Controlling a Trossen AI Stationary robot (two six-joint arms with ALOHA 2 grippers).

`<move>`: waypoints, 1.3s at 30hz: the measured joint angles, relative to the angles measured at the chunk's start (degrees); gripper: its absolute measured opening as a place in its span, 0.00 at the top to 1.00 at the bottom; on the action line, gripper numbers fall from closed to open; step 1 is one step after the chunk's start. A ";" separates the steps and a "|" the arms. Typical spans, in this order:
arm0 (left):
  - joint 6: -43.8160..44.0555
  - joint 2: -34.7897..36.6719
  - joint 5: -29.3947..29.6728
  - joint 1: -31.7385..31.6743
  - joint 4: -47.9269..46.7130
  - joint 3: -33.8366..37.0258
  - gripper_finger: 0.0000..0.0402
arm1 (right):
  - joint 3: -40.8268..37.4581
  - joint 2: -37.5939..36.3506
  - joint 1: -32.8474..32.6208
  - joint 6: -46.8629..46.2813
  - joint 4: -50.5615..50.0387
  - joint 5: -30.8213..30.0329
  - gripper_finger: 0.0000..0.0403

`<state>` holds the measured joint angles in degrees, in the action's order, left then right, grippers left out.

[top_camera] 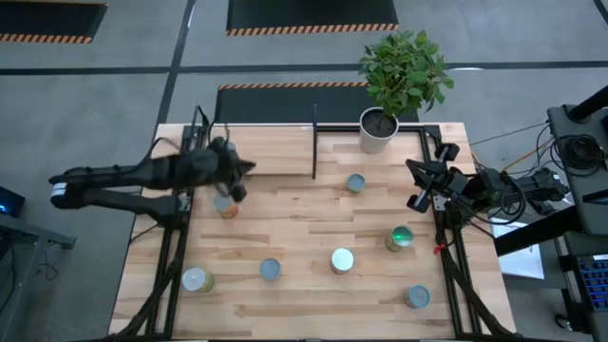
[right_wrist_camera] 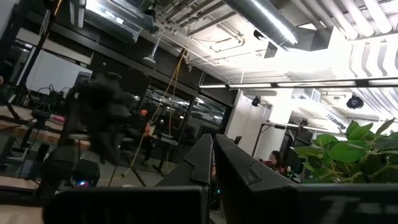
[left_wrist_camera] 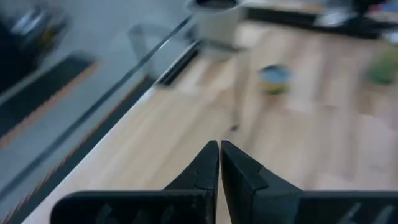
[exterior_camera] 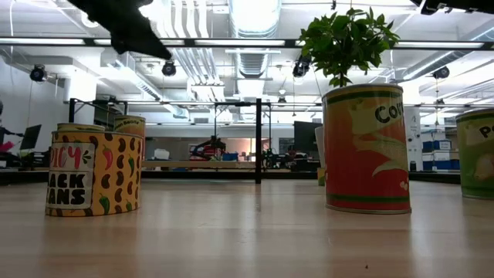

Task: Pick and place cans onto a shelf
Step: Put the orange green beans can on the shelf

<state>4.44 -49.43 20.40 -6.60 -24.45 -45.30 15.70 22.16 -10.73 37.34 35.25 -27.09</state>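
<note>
Currently the left gripper [top_camera: 239,180] hangs above the counter [top_camera: 304,294], near its left side, with its fingers [left_wrist_camera: 208,163] clenched together and nothing between them. Just beside it, a little nearer to the front edge, one can with an orange side [top_camera: 226,205] stands on the wood, apart from the fingers and partly under the arm. In the left wrist view a blue-topped can [left_wrist_camera: 274,76] is seen farther ahead, well apart from the fingertips (this is the can near the white plant pot [top_camera: 377,131]).

The right gripper [top_camera: 418,185] waits at the right edge of the counter, its fingers [right_wrist_camera: 198,163] also pressed tight and empty. The nearest can to it is the blue-topped one by the plant pot, which lies near but not touching.

The other cans stand scattered over the front half: a pale-topped one [top_camera: 197,279] at the left, a blue-grey one [top_camera: 270,269], a white-topped one [top_camera: 342,259], a green one, and another blue-grey one [top_camera: 416,296] at the right. The shelf [top_camera: 370,152], with its black posts and divider bar [top_camera: 314,142], is at the back of the counter.
</note>
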 joint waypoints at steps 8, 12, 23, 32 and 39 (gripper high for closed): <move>4.65 11.50 6.16 6.89 0.71 9.72 1.00 | 0.00 -0.01 -0.01 0.09 -0.25 0.00 0.98; 5.57 15.67 6.14 6.91 0.99 11.81 1.00 | 0.02 0.01 -0.01 0.83 -0.23 0.00 0.98; 10.94 18.95 7.95 6.91 1.87 13.08 1.00 | 0.01 -0.01 -0.01 2.69 0.58 0.00 0.98; 15.04 16.66 12.09 6.87 1.79 13.07 1.00 | 0.02 -0.01 0.00 3.90 1.51 0.00 0.98; 15.63 15.66 12.14 6.87 1.75 11.67 1.00 | 0.02 -0.01 0.01 4.60 1.88 0.00 0.98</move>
<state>20.08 -33.77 32.54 0.27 -22.70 -33.63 15.73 22.15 -10.72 41.94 37.13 -27.09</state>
